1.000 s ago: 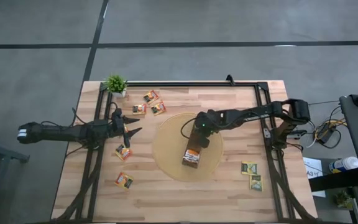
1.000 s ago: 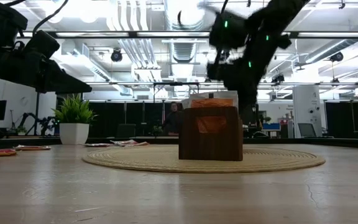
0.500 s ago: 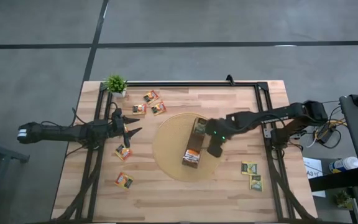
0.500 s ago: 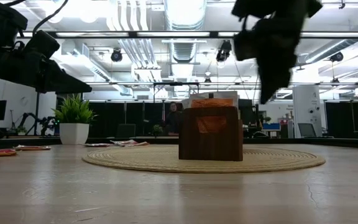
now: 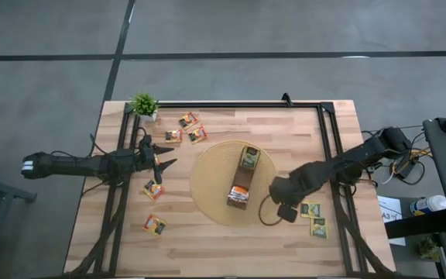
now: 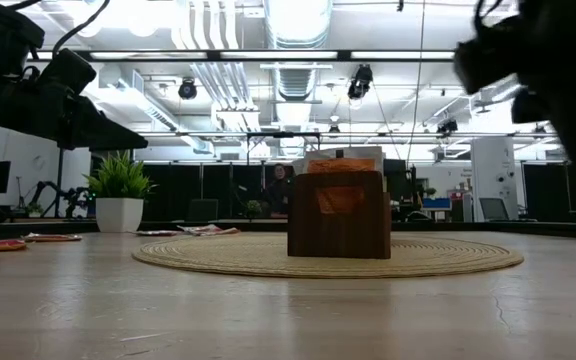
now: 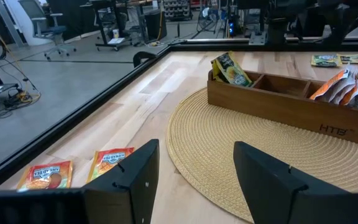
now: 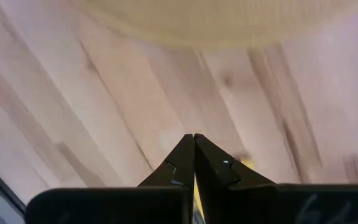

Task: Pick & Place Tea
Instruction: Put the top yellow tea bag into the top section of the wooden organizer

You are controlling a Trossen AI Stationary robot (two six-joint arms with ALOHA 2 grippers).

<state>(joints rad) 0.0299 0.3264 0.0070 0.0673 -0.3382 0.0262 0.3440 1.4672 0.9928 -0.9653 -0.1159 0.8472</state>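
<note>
Two grippers frame the scene: the left gripper (image 5: 163, 160) hangs spread wide and empty beside the orange sachets (image 5: 154, 190), waiting. On the round mat (image 5: 207, 186) the wooden box (image 5: 241, 186) holds sorted tea, while the right gripper (image 5: 285, 212), pinched closed and empty, sits just beside the green-and-yellow sachets (image 5: 313, 217), probably its next pick.

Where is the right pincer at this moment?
In the high view, the right pincer, shut, is above the table's right part, just off the round mat, beside two green-and-yellow tea sachets.
</note>
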